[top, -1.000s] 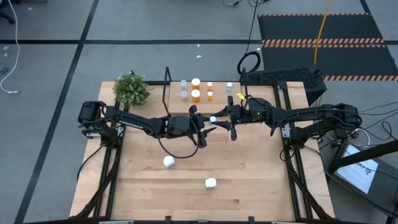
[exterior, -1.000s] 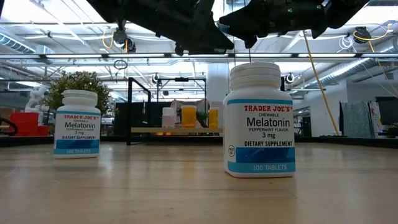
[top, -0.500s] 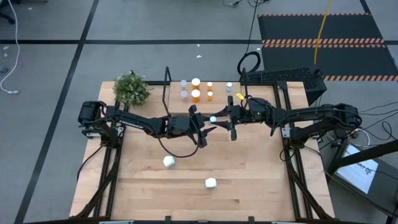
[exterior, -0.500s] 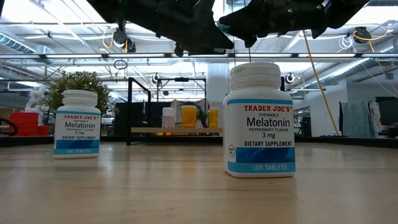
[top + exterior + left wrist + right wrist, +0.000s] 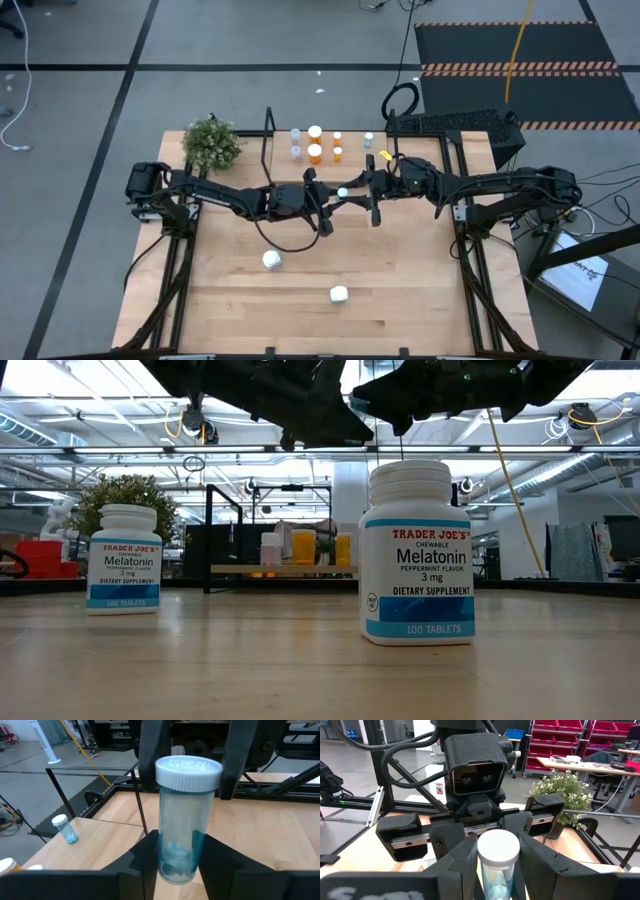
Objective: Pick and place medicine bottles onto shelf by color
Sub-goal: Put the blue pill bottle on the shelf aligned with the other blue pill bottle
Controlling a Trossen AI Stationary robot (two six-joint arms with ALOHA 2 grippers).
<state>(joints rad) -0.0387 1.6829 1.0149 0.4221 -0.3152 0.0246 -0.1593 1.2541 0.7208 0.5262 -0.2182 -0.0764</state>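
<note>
Both grippers meet above the middle of the bench (image 5: pixel 400 300), holding one clear blue bottle (image 5: pixel 181 820) between them. The left gripper (image 5: pixel 172 865) has its fingers pinching the bottle's lower body; the right gripper (image 5: pixel 495 870) has its fingers clamped on the same bottle just under its white cap. From above, only the cap shows as a pale dot between the two dark wrists. Through the bottle's wall a few pale blue pills lie at the bottom.

From bench height the arms are cut off at the top edge, so neither grip can be made out there. Two white Melatonin bottles (image 5: pixel 420 550) stand on the near half of the bench, well apart, the right one nearer the front edge; their contents are hidden.

The shelf (image 5: pixel 280 569) sits at the far edge, a black frame post showing at its left end. On it stand orange bottles (image 5: pixel 315 152) and, at either side of them, small clear ones (image 5: pixel 296 150); the far ones partly cover each other, and their exact count is hard to tell. A plant (image 5: pixel 211 143) stands left of the shelf.
</note>
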